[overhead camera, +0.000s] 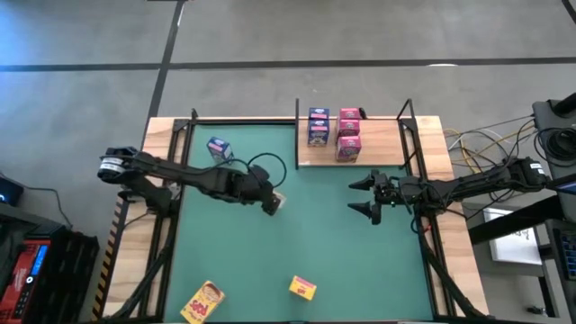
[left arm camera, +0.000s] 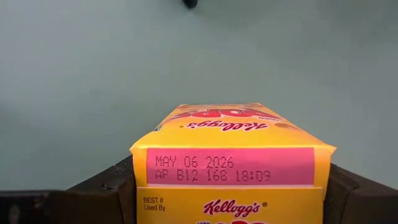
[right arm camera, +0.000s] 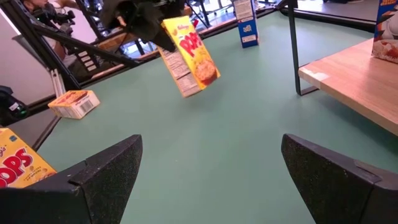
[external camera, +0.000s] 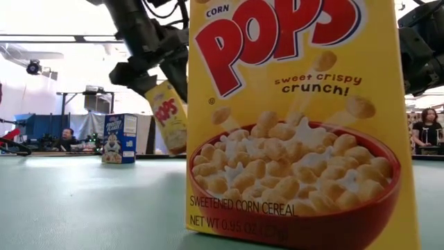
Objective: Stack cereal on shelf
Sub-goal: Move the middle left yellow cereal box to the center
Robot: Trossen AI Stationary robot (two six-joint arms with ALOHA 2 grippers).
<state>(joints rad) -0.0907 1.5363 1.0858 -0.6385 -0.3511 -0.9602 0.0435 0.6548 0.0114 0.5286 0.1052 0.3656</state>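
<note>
Light-wood rectangular shelf [overhead camera: 387,139] with black posts at the green mat's far edge, bearing blue and pink boxes. Clamped tilted in left gripper [overhead camera: 270,203], above the mat: small yellow cardboard Corn Pops cereal box [right arm camera: 188,55]. Right gripper [overhead camera: 364,196] near the shelf, jaws apart, empty.

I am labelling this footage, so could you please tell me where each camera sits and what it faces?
High: overhead, straight down; both arms, shelf.
Low: table height, behind a Corn Pops box; left arm above.
Left wrist: looks past the left gripper clamping a held yellow box.
Right wrist: over the open right gripper, sees that held box too.
</note>
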